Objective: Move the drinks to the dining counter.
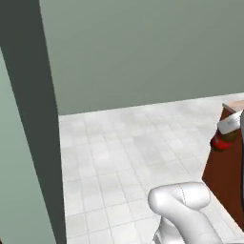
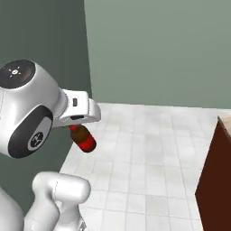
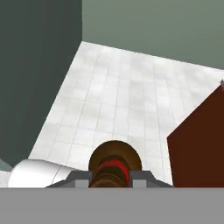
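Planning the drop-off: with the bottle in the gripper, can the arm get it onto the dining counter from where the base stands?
Probably not yet. The gripper holds the bottle over open floor; the dining counter stands apart, just its corner in view.

White tiled floor (image 1: 124, 143), grey-green walls (image 1: 143, 47).

The bottle (image 2: 84, 139) looks like dark brown glass with a faint sheen, and its red label (image 2: 89, 145) reads as a smooth, flat band. The gripper (image 3: 112, 176) holding it has grey, matt, plastic-looking fingers (image 3: 78, 176). The floor (image 1: 124, 157) is pale tile, lightly mottled like stone, with thin grout lines and a soft satin finish. The dining counter (image 2: 216, 180) on the right has a red-brown base, smooth and matt, with no visible grain; its top edge (image 1: 236, 106) shows pale beige. The far wall (image 1: 143, 52) is flat, matt grey-green, like paint.
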